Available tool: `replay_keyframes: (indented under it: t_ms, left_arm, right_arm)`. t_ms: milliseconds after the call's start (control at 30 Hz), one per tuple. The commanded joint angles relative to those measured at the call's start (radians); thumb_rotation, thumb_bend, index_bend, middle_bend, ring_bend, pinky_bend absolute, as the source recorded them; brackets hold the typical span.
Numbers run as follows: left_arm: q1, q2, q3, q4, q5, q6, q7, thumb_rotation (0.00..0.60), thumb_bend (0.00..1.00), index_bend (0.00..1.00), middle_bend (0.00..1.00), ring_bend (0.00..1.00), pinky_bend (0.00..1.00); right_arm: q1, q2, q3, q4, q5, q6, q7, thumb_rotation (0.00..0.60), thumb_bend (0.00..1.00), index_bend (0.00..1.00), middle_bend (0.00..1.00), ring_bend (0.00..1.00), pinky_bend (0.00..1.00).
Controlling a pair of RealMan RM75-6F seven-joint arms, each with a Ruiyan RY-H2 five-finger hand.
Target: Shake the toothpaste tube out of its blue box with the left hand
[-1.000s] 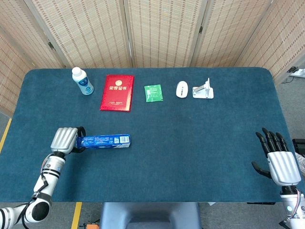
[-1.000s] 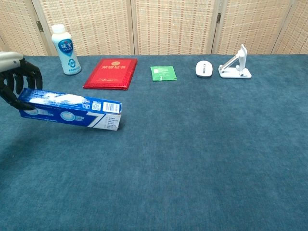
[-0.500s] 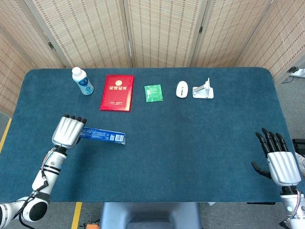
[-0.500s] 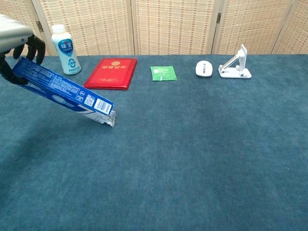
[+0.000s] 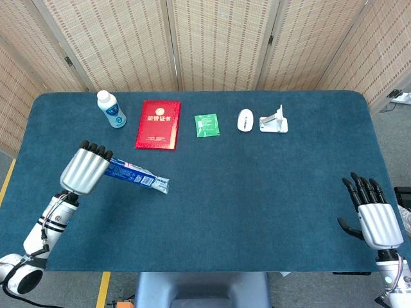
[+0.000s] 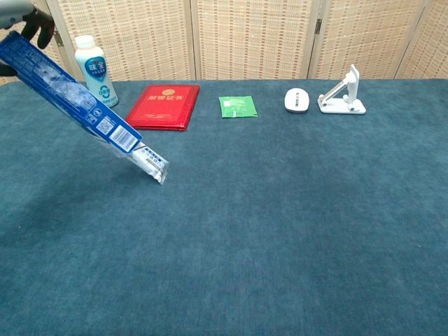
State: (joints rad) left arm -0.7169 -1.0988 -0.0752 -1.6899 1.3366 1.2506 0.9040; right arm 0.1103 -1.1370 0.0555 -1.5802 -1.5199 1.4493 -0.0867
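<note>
Since the frame half a second ago I have raised the left hand point(image 5: 85, 170) higher and tipped the blue cardboard toothpaste box point(image 6: 66, 92) steeper; the white toothpaste tube point(image 6: 148, 163) now shows further out of the box's lower open end than it did then.

The dark blue felt-covered counter point(image 5: 257, 192) carries everything. My left hand is clamped on the upper end of the box, fingers wrapped over it, holding it off the counter at a slant, high end to the left, low end toward the middle. In the chest view the dark fingers and part of the silver-white hand show at the top left corner. The tube's crimped end hangs just above or on the counter; I cannot tell which.

My right hand point(image 5: 376, 218) is at the near right edge of the counter, fingers spread apart, holding nothing.

Along the far edge, left to right: a white plastic bottle with a blue label point(image 5: 111, 109), upright; a red booklet with gold lettering point(image 5: 157, 124), lying flat; a small green sachet point(image 5: 207, 124), flat; a white computer mouse point(image 5: 245, 120); and just beside it a white folding phone stand point(image 5: 274, 120). All are well apart from the box.
</note>
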Motion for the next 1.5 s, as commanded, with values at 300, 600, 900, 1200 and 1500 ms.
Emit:
replay_keyframes:
  t_ms: [300,600,900,1200,1500]
  left_arm:
    - [-0.036,0.113,-0.053,-0.055,0.096,-0.006,0.055,0.6,0.22,0.48,0.59,0.51,0.49]
    - [-0.027,0.259,-0.081,-0.071,0.175,-0.014,-0.04,0.6,0.22,0.47,0.59,0.5,0.48]
    - [0.027,0.216,-0.089,-0.121,0.129,0.008,-0.202,0.6,0.21,0.48,0.59,0.5,0.48]
    - [0.063,0.056,-0.08,-0.125,0.035,-0.035,-0.488,0.6,0.21,0.48,0.59,0.51,0.49]
    - [0.077,-0.094,-0.09,-0.024,-0.059,-0.147,-0.904,0.6,0.21,0.47,0.59,0.49,0.48]
  right_arm:
    - [0.0,0.0,-0.004,-0.002,-0.005,0.002,-0.002,0.6,0.29,0.0,0.0,0.0,0.0]
    - [0.001,-0.002,-0.007,-0.004,-0.007,-0.001,-0.009,0.6,0.29,0.0,0.0,0.0,0.0]
    - [0.007,-0.011,-0.004,-0.005,0.003,-0.013,-0.032,0.6,0.29,0.0,0.0,0.0,0.0]
    - [0.002,-0.009,-0.001,-0.002,0.003,0.001,-0.023,0.6,0.29,0.0,0.0,0.0,0.0]
    - [0.0,-0.006,-0.001,0.0,0.001,0.006,-0.016,0.6,0.29,0.0,0.0,0.0,0.0]
